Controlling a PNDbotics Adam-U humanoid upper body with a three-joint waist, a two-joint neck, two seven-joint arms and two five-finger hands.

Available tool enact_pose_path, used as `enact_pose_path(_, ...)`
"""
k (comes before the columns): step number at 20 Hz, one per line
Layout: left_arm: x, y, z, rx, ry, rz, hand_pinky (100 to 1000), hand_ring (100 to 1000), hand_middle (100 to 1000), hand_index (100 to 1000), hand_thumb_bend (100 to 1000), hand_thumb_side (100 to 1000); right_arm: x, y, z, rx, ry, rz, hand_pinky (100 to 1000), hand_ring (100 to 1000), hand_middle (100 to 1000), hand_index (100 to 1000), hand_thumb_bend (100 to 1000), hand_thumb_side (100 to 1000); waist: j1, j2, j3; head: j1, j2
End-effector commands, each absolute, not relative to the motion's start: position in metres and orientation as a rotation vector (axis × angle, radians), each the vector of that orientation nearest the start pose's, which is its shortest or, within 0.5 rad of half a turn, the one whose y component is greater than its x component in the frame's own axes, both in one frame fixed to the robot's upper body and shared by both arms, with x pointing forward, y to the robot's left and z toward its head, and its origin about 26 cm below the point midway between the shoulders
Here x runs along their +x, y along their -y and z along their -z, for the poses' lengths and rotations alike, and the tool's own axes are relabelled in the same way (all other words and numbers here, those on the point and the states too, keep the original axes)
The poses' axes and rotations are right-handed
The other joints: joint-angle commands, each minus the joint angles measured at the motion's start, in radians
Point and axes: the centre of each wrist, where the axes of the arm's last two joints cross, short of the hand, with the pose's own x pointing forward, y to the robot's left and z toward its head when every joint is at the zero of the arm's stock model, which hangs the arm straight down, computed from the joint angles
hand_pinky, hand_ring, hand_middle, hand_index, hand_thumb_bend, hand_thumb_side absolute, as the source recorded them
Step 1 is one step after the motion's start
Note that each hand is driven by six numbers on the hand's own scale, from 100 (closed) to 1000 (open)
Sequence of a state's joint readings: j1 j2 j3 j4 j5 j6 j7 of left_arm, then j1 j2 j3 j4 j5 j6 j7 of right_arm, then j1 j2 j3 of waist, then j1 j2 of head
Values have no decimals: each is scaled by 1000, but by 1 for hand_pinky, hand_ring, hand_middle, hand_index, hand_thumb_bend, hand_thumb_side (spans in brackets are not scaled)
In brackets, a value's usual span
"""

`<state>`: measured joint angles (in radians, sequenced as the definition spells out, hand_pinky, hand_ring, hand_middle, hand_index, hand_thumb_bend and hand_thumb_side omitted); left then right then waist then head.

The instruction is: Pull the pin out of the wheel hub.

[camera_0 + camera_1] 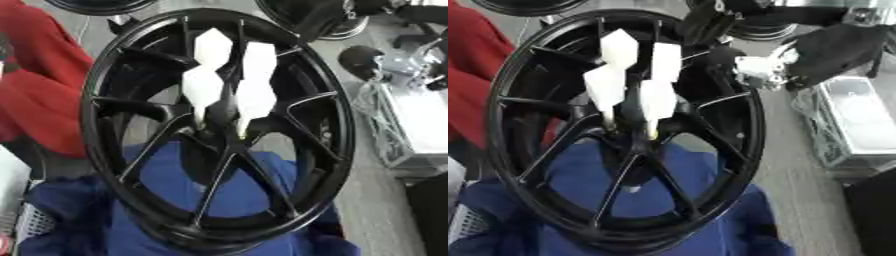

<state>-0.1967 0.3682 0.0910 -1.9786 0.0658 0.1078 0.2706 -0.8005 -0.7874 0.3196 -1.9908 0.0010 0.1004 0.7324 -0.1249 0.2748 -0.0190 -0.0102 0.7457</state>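
A black wheel hub (219, 135) stands on blue cloth (166, 200), four white pins (203, 89) stuck in its centre, left of the right hand (833, 47), whose fingers cannot be made out.

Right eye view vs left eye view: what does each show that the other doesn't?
Both eye views show the right arm reaching in from the upper right, with a white and black part by the rim; its fingers cannot be made out. Both eye views show a black knob-like part on silver hardware at the right. Both share the black wheel, four white pins standing in its hub, blue cloth below and red fabric at left.
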Motion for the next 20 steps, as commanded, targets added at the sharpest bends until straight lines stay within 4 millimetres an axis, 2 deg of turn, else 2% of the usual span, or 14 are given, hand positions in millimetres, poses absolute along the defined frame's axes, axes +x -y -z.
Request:
enact_pose_path(1, 287, -304, -187, 432, 2123, -20, 701, 724, 581, 653, 458, 546, 297, 206, -337, -181, 1827, -1849, 851, 850, 796, 907, 100, 764, 6, -21, -3, 8, 0)
enact_pose_path(11, 281, -314, -178, 506, 2078, -73, 701, 725, 580, 652, 452, 549, 296, 182, -333, -193, 1816, -1830, 854, 855, 802, 902, 100, 755, 5, -20, -38, 54, -5)
enact_pose_path(14, 280, -315, -177, 515, 2071, -81, 701, 725, 580, 652, 451, 550, 296, 176, -331, -216, 1827, -1833, 856, 857, 805, 902, 100, 722, 4, -18, -49, 65, -13)
enact_pose_path(15, 280, -315, -177, 518, 2069, -82, 701, 725, 580, 652, 451, 551, 296, 175, -330, -227, 1835, -1837, 856, 857, 806, 901, 100, 684, 4, -17, -51, 68, -18)
enact_pose_path(16, 280, -315, -176, 521, 2069, -83, 701, 725, 580, 652, 450, 551, 296, 174, -330, -241, 1841, -1842, 856, 857, 806, 901, 100, 708, 3, -15, -53, 73, -24)
enact_pose_path(20, 279, -316, -175, 528, 2064, -86, 701, 726, 580, 651, 448, 552, 296, 168, -326, -251, 1857, -1851, 856, 858, 808, 906, 100, 709, 1, -8, -57, 87, -27)
